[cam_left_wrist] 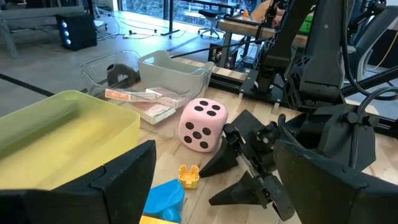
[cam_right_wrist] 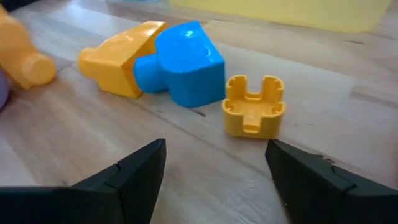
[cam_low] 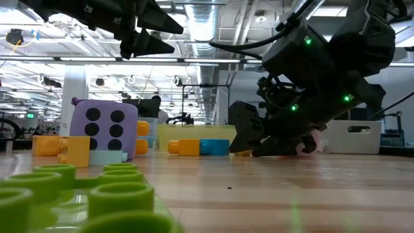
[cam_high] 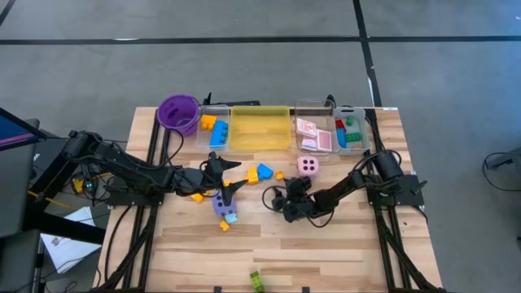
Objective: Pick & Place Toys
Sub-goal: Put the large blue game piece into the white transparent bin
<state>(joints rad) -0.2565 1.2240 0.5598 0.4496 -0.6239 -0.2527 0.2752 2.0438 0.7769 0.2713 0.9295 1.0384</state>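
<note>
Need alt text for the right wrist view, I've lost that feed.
The right gripper hangs open just above the wooden table, its two dark fingers pointing at a small yellow block lying loose just ahead. Beyond it, a blue block lies against a larger yellow block.

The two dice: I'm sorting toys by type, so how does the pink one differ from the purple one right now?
The pink die is pale pink and sits near the clear trays; the purple die is lilac and sits nearer the table's middle. The pink die stands alone, while the purple die has small blocks beside it. The pink die lies by the right gripper, the purple one under the left gripper. Both are dark-dotted cubes lying loose on the table.
</note>
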